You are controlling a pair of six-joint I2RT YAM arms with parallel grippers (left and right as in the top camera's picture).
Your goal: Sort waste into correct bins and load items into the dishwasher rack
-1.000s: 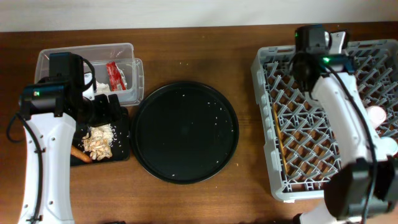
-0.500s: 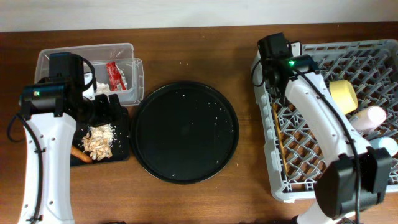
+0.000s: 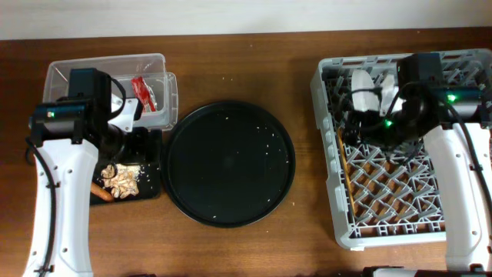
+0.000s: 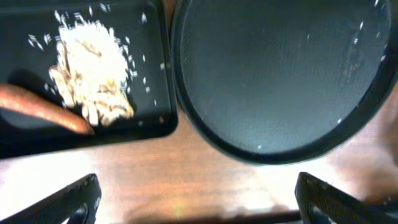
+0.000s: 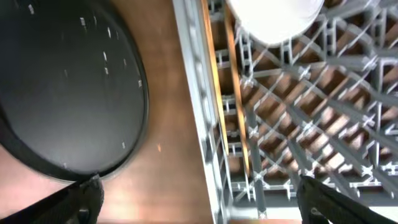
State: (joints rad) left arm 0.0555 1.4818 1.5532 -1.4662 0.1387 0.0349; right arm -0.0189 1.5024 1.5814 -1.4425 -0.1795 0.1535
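The grey dishwasher rack [image 3: 338,223] fills the right side. A white plate [image 3: 363,94] stands in its back left part, and wooden chopsticks [image 3: 344,165] lie along its left wall. My right gripper [image 3: 369,129] hovers open just in front of the plate, holding nothing. In the right wrist view the plate [image 5: 273,18] is at the top, the chopsticks [image 5: 236,106] run below it, and the right gripper [image 5: 199,211] spans the rack wall. My left gripper [image 3: 132,145] is open over the black rectangular tray [image 3: 154,165], which holds beige scraps [image 4: 93,68] and a carrot [image 4: 37,109].
A large round black tray [image 3: 229,161] with crumbs lies mid-table, between the two arms. The clear tub [image 3: 61,69] at the back left holds a red wrapper [image 3: 142,92] and a white tissue [image 3: 124,106]. My left gripper [image 4: 202,208] shows bare wood between its fingers.
My right gripper has opened and let go of the white plate, which now stands in the rack. The right arm has moved its gripper toward the rack's left part. The left arm has barely shifted.
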